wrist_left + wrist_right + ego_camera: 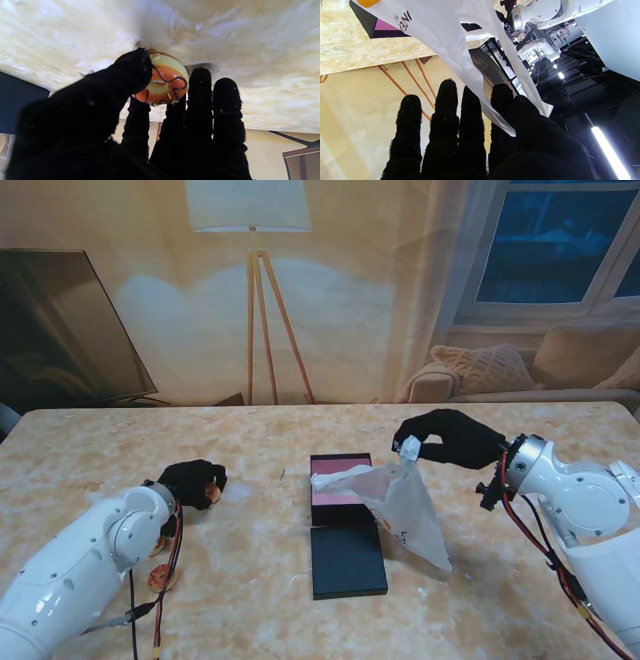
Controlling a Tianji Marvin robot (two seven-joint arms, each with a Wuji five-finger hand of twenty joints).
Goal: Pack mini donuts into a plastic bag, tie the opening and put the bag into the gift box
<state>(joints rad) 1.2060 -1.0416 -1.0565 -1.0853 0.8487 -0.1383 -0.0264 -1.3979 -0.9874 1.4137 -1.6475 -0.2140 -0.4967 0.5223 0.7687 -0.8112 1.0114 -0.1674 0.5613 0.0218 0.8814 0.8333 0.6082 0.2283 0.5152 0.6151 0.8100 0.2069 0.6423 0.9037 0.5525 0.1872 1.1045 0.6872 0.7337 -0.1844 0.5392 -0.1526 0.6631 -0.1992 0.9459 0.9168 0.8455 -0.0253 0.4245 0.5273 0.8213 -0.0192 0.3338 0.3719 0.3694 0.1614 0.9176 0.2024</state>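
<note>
A: Left hand (193,481) is pinched on a donut (165,83), thumb one side, fingers the other, at about 9 o'clock of the box (342,502). Looks just off the table (260,600), can't tell for sure.

B: Right hand (447,438)?

A: Closed on the top edge of the bag (408,502), lifted at 2 o'clock of the box. Bag hangs slack, its lower corner near the lid (348,560).

B: Mouth open?

A: Can't tell. In the right wrist view it's one pinched flap between thumb and finger. That's the risk: only one side held, so the opening may sag shut and the donut hits film and drops.

B: Other risks?

A: Donut grip is shallow, on the rim only; a quick swing across could flick it out. Glaze may be slick too. Two more donuts (160,578) sit by the left forearm at 8 o'clock; the arm or its cable could sweep them.

B: Bag contents?

A: One orange bit (368,2) shows by the bag in the right wrist view, whether inside it I can't tell.
</note>
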